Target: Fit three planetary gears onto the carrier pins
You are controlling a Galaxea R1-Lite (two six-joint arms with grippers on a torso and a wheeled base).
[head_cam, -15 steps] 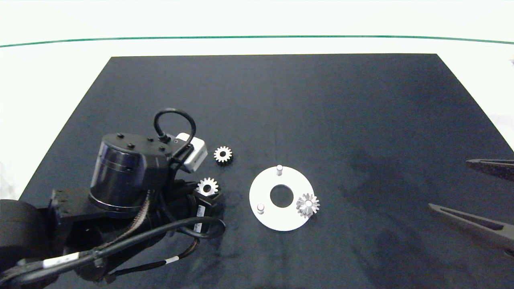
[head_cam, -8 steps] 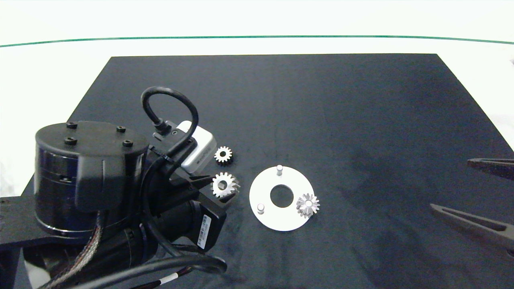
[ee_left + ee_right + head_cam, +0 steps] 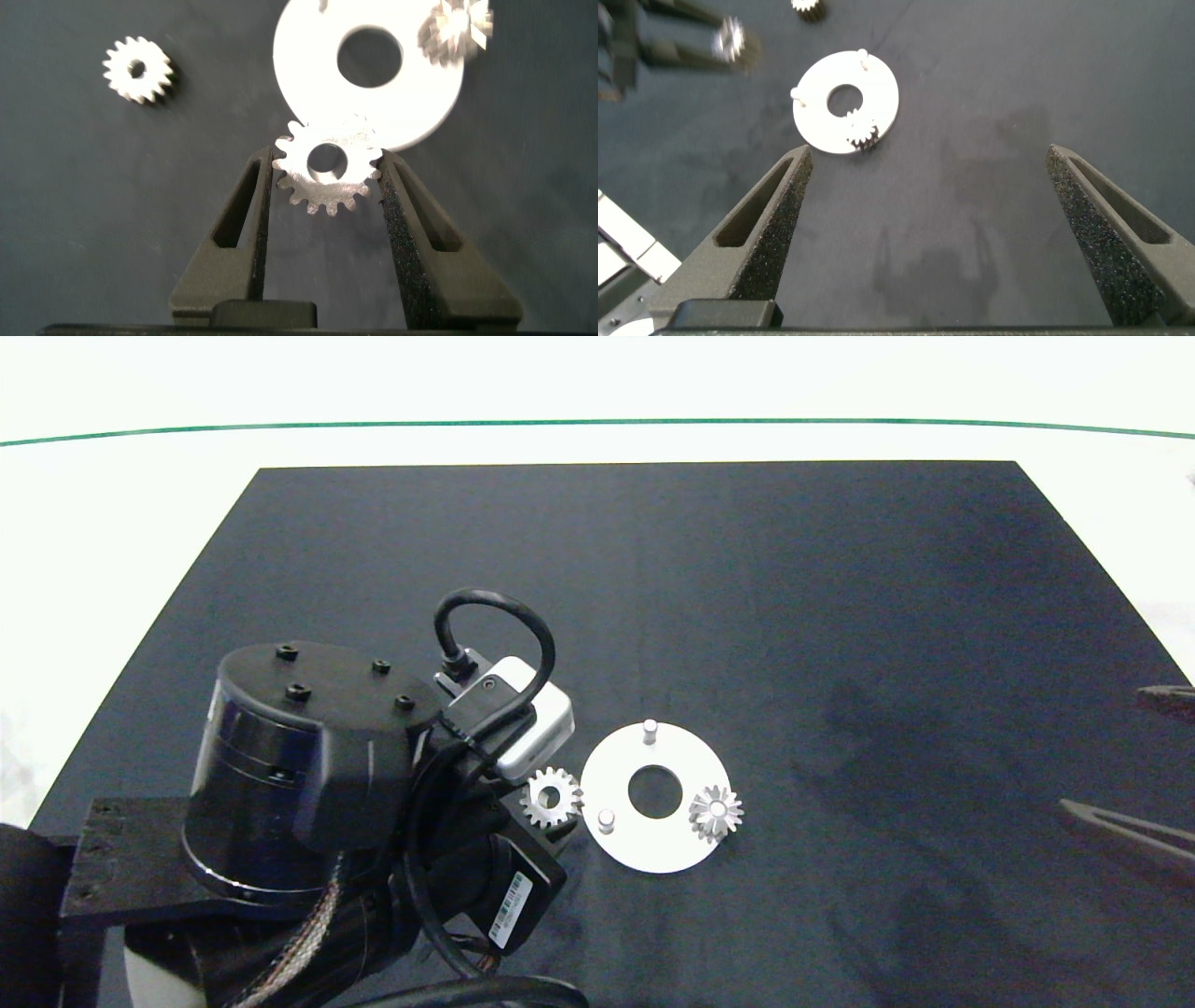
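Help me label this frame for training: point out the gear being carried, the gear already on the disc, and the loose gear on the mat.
Carried gear [image 3: 327, 175], left wrist view, toothed rim below its hole.
Installed gear [image 3: 716, 813], head view, centre hub.
Loose gear [image 3: 138, 71], left wrist view, face beside its hole.

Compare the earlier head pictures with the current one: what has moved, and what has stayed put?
The left pincer, shut on a gear, carried it from the mat towards the white disc. The gear on the disc's pin, the spare gear and the open right pincer stayed.
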